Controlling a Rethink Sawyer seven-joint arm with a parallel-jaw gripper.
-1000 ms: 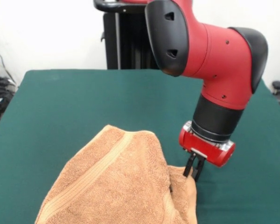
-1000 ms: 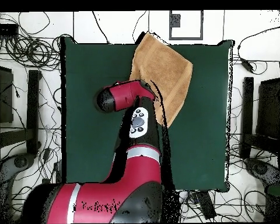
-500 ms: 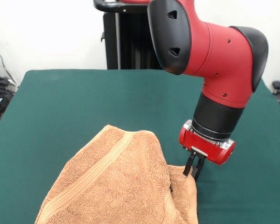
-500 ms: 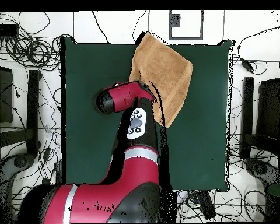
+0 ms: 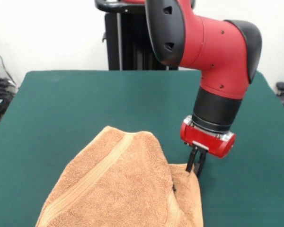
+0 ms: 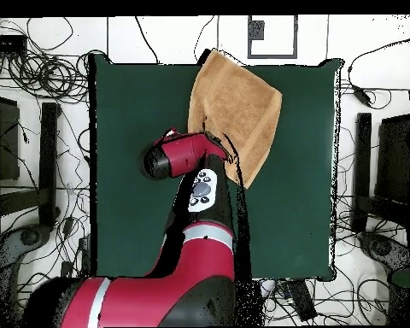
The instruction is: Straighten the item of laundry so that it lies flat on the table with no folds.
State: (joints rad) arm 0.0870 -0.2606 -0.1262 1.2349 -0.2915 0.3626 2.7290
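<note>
You've got the black two-finger gripper (image 5: 197, 165) on the red-and-black arm hanging w/ tips at the edge of the orange-tan terry towel (image 5: 128, 189). Fingers look nearly pressed together, w/ a fold of the cloth's edge right at the tips; can't tell for sure if they're pinching it.

The towel isn't flat: in the front view it humps up just beside the gripper, on its left side in that view, w/ a woven band running diagonally across the hump.

In the overhead view the towel (image 6: 240, 107) sits skewed on the dark green felt-topped table (image 6: 140, 128), long axis running diagonally from the table's far edge down toward the gripper, one corner poking past that edge, opposite corner pointing back near the arm's wrist. Gripper itself is hidden under the arm there.
</note>
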